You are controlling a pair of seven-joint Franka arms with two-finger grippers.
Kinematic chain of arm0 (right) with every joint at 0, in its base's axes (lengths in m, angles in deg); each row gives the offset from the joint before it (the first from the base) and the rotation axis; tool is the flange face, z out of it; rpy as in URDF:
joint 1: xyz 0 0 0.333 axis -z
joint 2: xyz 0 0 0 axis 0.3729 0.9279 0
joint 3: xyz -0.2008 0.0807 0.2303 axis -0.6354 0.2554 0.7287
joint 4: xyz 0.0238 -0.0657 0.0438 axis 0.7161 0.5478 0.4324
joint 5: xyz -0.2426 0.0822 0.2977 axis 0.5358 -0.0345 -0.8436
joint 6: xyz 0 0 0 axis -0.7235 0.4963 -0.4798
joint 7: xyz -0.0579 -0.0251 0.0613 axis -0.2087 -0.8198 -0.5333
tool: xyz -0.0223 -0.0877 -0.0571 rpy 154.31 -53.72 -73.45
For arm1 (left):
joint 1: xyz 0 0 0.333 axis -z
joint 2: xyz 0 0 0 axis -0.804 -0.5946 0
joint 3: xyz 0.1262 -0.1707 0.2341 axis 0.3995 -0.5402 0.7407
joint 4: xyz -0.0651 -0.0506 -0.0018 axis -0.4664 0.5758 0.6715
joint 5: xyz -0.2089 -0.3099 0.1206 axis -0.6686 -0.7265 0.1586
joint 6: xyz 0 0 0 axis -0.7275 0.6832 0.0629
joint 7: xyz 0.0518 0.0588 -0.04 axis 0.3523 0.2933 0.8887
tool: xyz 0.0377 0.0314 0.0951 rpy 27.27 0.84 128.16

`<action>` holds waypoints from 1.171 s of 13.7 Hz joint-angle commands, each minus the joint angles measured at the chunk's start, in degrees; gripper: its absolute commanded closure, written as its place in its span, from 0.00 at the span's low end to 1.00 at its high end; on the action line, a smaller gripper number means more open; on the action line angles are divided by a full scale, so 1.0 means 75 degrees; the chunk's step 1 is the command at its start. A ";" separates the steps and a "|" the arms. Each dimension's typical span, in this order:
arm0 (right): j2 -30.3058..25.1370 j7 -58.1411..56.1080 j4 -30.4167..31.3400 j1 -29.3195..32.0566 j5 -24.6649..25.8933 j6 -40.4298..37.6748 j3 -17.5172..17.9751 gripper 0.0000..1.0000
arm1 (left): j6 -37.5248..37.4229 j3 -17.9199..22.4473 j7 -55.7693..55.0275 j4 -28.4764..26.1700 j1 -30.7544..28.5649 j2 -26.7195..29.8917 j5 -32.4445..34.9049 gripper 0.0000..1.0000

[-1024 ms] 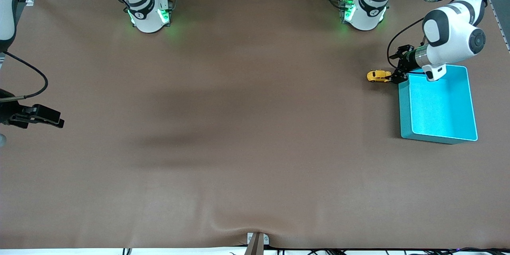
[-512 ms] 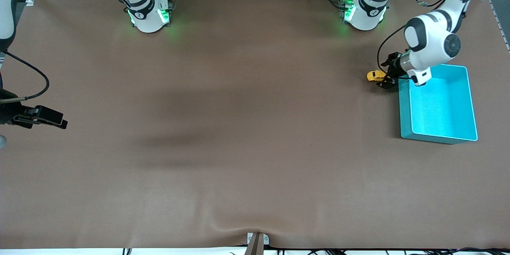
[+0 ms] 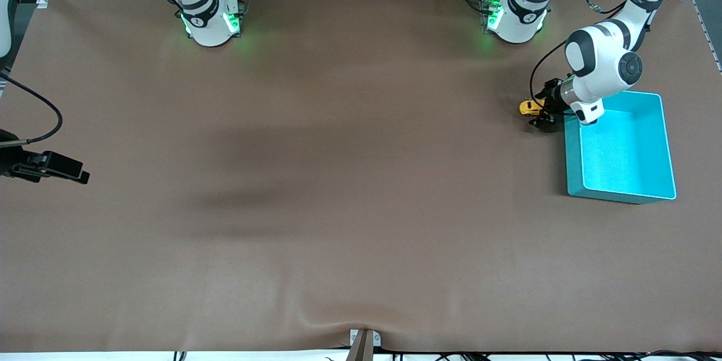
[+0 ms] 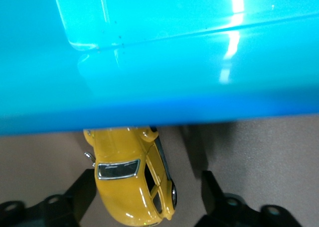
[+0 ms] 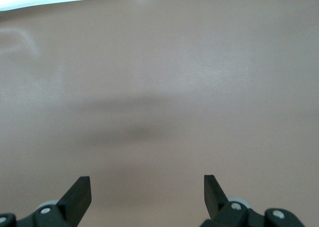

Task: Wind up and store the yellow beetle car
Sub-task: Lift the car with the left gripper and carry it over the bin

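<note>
On the table: everything is sitting on a big brown table (image 3: 338, 180) with soft dark shadows lying across its middle.
Bin: a turquoise bin (image 3: 668, 141) is resting at the left arm's end of the table, and its bright blue wall (image 4: 159, 62) is filling most of the left wrist view.
Left arm: it is reaching down from its base to the spot just beside the bin's corner.
Left gripper: the left gripper (image 3: 542, 113) is sitting low around the car — its two dark fingers (image 4: 212, 189) are standing apart, one on each side of the car, with brown table showing between that finger and the car.
Right gripper: the right gripper (image 3: 67, 169) is waiting over the right arm's end of the table, well apart from the car — its fingers (image 5: 79, 192) are spread wide with nothing between them.
Car: the yellow beetle car (image 4: 132, 179) is sitting on its wheels on the table, just beside the bin's outside wall.
</note>
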 commanded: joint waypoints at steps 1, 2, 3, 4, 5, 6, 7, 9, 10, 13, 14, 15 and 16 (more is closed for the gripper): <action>-0.0040 0.0007 0.0036 0.0116 -0.0149 0.0034 0.0049 0.00 | 0.0164 -0.0131 -0.0300 -0.0025 -0.0013 0.0025 -0.0165 1.00; -0.0040 0.0006 0.0036 0.0117 -0.0149 0.0034 0.0049 0.00 | 0.0164 -0.0143 -0.0312 -0.0014 -0.0013 0.0036 -0.0176 1.00; -0.0028 -0.0005 0.0048 0.0117 -0.0149 0.0034 0.0049 0.00 | 0.0164 -0.0167 -0.0324 -0.0002 -0.0013 0.0071 -0.0165 1.00; -0.0028 -0.0005 0.0036 0.0117 -0.0149 0.0034 0.0049 0.00 | 0.0164 -0.0179 -0.0336 -0.0013 -0.0013 0.0118 -0.0165 1.00; -0.0028 -0.0005 0.0036 0.0117 -0.0149 0.0034 0.0049 0.00 | 0.0152 -0.0225 -0.0452 -0.0013 -0.0002 0.0200 -0.0165 1.00; -0.0028 -0.0005 0.0036 0.0117 -0.0149 0.0034 0.0049 0.00 | 0.0152 -0.0516 -0.0604 -0.0002 -0.0013 0.0212 -0.0165 1.00; -0.0028 -0.0005 0.0036 0.0117 -0.0149 0.0034 0.0049 0.00 | 0.0152 -0.0832 -0.0803 0.0022 -0.0025 0.0224 -0.0165 1.00; -0.0028 -0.0017 0.0036 0.0128 -0.0138 0.0034 0.0049 0.00 | 0.0105 -0.1255 -0.1213 0.0185 -0.0013 0.0422 -0.0153 1.00; -0.0028 -0.0017 0.0036 0.0128 -0.0138 0.0034 0.0049 0.00 | 0.0059 -0.1361 -0.1296 0.0221 -0.0013 0.0539 -0.0153 1.00; -0.0028 -0.0017 0.0048 0.0140 -0.0138 0.0034 0.0037 0.00 | -0.0443 -0.1795 -0.1308 0.0559 -0.0014 0.0832 -0.0083 1.00; -0.0028 -0.0017 0.0048 0.0140 -0.0138 0.0022 0.0037 0.00 | -0.0910 -0.1819 -0.1297 0.0897 -0.0025 0.0926 -0.0036 1.00; -0.0028 -0.0017 0.0048 0.0140 -0.0138 0.0034 0.0037 0.00 | -0.1402 -0.1808 -0.1297 0.1295 -0.0037 0.0950 0.0092 1.00; -0.0028 -0.0017 0.0048 0.0140 -0.0138 0.0034 0.0037 0.00 | -0.1801 -0.1808 -0.1297 0.1647 -0.0083 0.0951 0.0360 1.00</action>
